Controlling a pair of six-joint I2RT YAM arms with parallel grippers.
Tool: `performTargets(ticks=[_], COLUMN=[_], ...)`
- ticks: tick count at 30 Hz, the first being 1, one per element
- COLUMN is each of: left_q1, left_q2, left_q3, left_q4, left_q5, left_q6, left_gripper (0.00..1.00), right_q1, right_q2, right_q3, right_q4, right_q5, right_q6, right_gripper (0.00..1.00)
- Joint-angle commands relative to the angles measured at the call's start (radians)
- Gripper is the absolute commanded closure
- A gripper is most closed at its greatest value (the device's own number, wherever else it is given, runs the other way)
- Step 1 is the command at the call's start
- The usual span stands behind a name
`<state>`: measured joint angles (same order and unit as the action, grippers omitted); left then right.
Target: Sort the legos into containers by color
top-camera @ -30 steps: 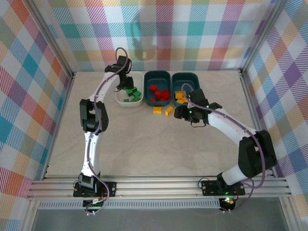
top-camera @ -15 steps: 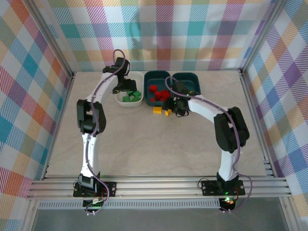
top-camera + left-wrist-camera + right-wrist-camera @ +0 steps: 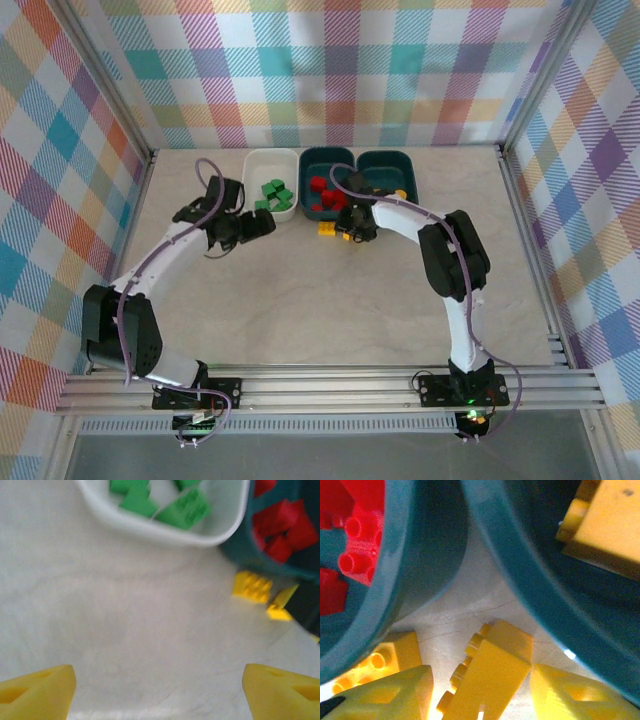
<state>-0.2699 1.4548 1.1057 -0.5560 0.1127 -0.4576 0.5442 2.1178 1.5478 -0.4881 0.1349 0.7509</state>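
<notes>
The white tub (image 3: 272, 205) holds green legos (image 3: 274, 192), the middle teal tub (image 3: 327, 212) holds red legos (image 3: 326, 192), and the right teal tub (image 3: 386, 160) holds yellow ones (image 3: 610, 525). Two yellow legos lie on the table in front of the teal tubs. My right gripper (image 3: 350, 226) straddles one of them (image 3: 490, 675). Its right finger (image 3: 575, 695) touches the brick, and a thin gap shows at the left finger (image 3: 385, 695). The other yellow lego (image 3: 395, 655) lies just to its left. My left gripper (image 3: 252, 227) hangs open and holds nothing, over bare table before the white tub (image 3: 165, 532).
Aluminium frame posts and plaid walls close in the table on three sides. In the left wrist view both yellow legos (image 3: 252, 586) lie off to the right, by the teal tub with red legos (image 3: 280, 525).
My left arm has pulled back out of the white tub toward the front left and opened. My right gripper has swung left from the yellow tub onto the loose yellow legos, its jaws narrowing.
</notes>
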Motion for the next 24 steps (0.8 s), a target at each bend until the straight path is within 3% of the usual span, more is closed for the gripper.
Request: performTargets(ticks=[1,8,16,20,24], left_q1=[-0.008,-0.014,-0.047,-0.073,-0.182], left_q2=[-0.087,-0.138,-0.149,-0.137,-0.087], left_q3=[-0.059,-0.094,-0.125,-0.198,-0.224], left_q4=[0.055,0.053,0.097,0.182,0.219], left_q5=[0.018,0.021,0.024,0.081,0.104], left_q6=[-0.054,-0.062,-0.105,-0.190,-0.216], left_gripper=[0.14,0.14,0.14,0.13,0.06], right_q1=[0.016,0.047,0.071,-0.036,-0.164], right_q2=[0.010,-0.070,-0.342,-0.364,-0.202], right_q3=[0.005,-0.067,-0.179,-0.137,0.022], right_q4=[-0.009,-0.005,-0.004,0.004,-0.048], right_q5=[0.039,0.109,0.224,0.217,0.088], right_q6=[0.021,-0.001,-0.088,-0.171,-0.234], right_gripper=[0.55,0.77,0.83,0.82,0.81])
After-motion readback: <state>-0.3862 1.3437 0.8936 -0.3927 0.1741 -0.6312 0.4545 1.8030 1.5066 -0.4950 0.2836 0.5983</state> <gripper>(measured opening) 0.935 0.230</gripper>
